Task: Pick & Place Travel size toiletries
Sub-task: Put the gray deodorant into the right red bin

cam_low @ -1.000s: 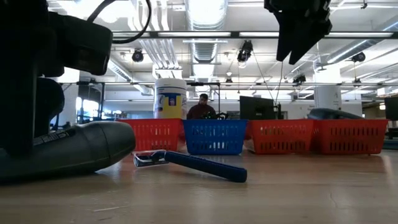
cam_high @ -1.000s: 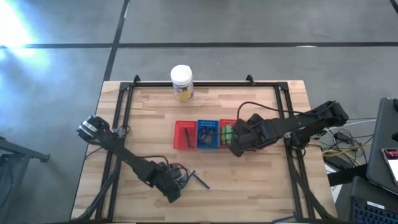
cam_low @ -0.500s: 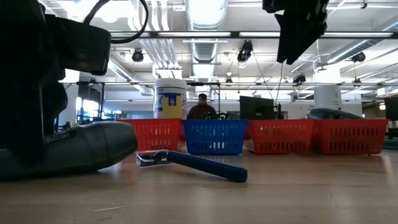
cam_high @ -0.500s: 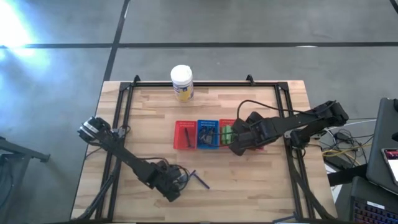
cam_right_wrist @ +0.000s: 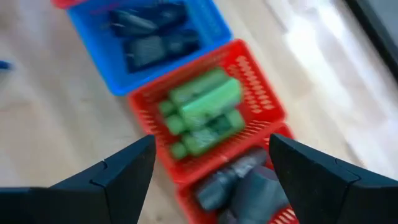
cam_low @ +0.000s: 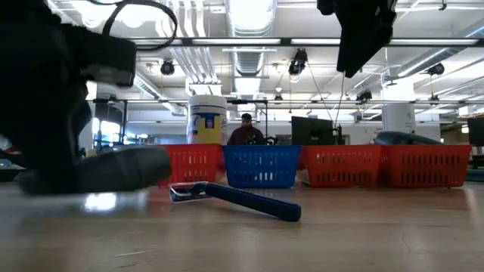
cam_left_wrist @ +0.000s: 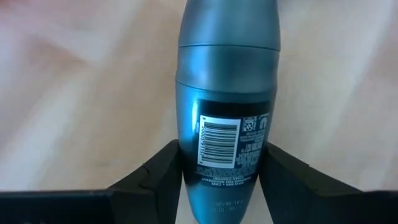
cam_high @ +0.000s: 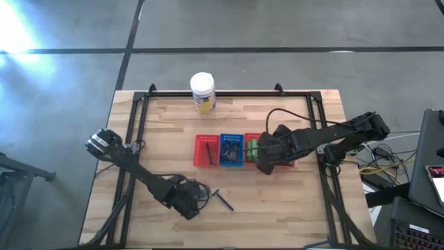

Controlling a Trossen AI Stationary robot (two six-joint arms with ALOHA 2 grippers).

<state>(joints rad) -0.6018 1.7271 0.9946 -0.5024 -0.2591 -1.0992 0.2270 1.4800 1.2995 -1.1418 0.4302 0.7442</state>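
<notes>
While the left gripper (cam_left_wrist: 221, 171) pinches a grey roll-on bottle (cam_left_wrist: 227, 99), the right gripper (cam_right_wrist: 208, 165) hangs spread above the green bottles (cam_right_wrist: 202, 112).

Worktop (cam_high: 173, 132): pale wood strips, smooth matt finish, grain seen in left wrist view. Grey oval bottle (cam_left_wrist: 227, 99) held in the left pincer (cam_left_wrist: 217, 186): smooth plastic, satin sheen, printed paper-like barcode label stuck on. Pincer fingers (cam_left_wrist: 155, 180): matt black plastic. Baskets beside the bottle's far side: red basket (cam_right_wrist: 249, 81) and blue basket (cam_right_wrist: 211, 18), plastic mesh, slightly glossy. Green bottles (cam_right_wrist: 205, 106) inside red basket: glossy plastic. Blue razor (cam_low: 242, 200) near the grey bottle: smooth plastic handle. White jar (cam_high: 202, 92): plastic, yellow label. Right pincer (cam_right_wrist: 208, 174): matt black fingers.
</notes>
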